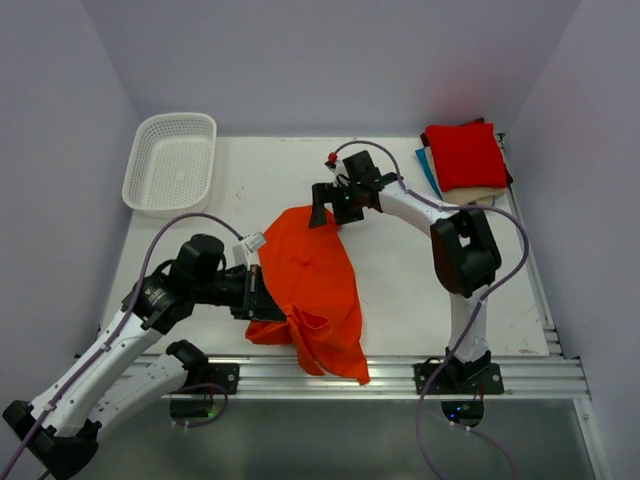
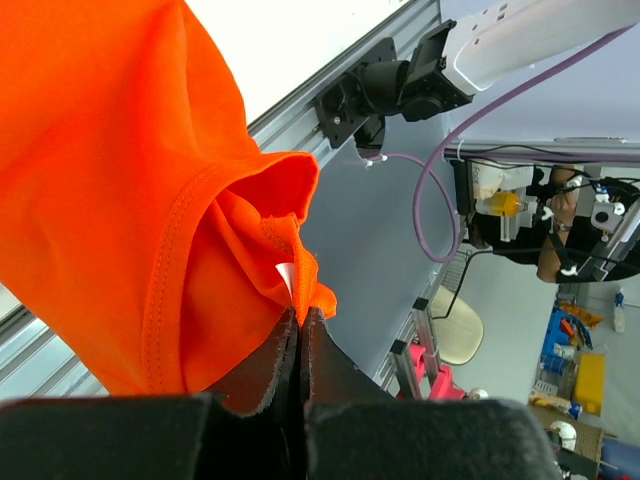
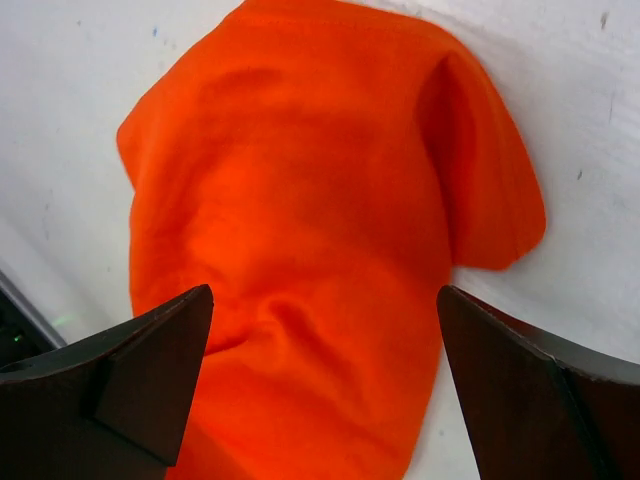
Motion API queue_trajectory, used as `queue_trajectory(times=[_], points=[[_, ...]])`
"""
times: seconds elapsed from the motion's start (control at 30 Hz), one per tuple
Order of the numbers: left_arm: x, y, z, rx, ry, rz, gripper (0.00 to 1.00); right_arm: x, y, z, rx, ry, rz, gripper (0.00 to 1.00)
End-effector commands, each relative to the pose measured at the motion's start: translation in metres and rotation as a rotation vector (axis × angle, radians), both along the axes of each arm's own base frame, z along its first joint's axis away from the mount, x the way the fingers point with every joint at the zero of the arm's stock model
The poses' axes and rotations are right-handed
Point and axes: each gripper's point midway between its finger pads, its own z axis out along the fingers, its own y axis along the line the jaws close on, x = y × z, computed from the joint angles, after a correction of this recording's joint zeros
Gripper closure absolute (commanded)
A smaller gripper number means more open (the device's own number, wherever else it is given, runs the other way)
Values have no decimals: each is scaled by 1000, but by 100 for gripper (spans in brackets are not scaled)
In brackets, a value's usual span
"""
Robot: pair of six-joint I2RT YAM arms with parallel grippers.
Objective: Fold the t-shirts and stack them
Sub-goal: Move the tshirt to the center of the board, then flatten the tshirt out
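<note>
Top view: a white worktop [image 1: 420, 280] inside pale walls. A bright orange t-shirt [image 1: 315, 280], soft and crumpled into a long rumpled heap, lies from the middle of the worktop to its near edge, where its lower end drapes over the ribbed metal rail [image 1: 480, 370]. The left gripper [image 1: 258, 297], black, is at the shirt's left side near the near edge. The right gripper [image 1: 328, 208], also black, sits over the shirt's far end. In the far right corner rests a stack of folded t-shirts [image 1: 465, 155]: a flat red square on top, with blue and beige edges showing beneath. In the far left corner sits a white plastic mesh basket [image 1: 170, 160], rectangular with rounded corners.

Left wrist view: the left gripper's fingers [image 2: 270, 365] are clenched together, pinching a fold of the orange cloth. A stitched hem curves down the fabric beside them, and a small white tag peeks out at the pinch.

Right wrist view: the right gripper's two dark, wedge-shaped fingers [image 3: 150, 370] are spread wide, grasping nothing. Between and beyond them the orange cloth lies in smooth, soft folds on the scuffed white surface.
</note>
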Motion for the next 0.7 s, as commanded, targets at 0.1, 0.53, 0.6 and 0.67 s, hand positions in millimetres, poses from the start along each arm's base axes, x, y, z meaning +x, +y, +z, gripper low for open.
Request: queue_trajectory(times=[0.1,0.53,0.6,0.67], points=[[-1,1,3,-3,-3,17,100,42,-2,-13,-90,-42,-40,1],[-1,6,-2,4,-15,42,100,69,7,-42,-113,0,-156,15],[0,6,-1,5,-21,50,100,62,10,-47,-93,21,-151,21],[1,7,-2,8,-28,55,100,57,15,-50,-61,38,-135,46]])
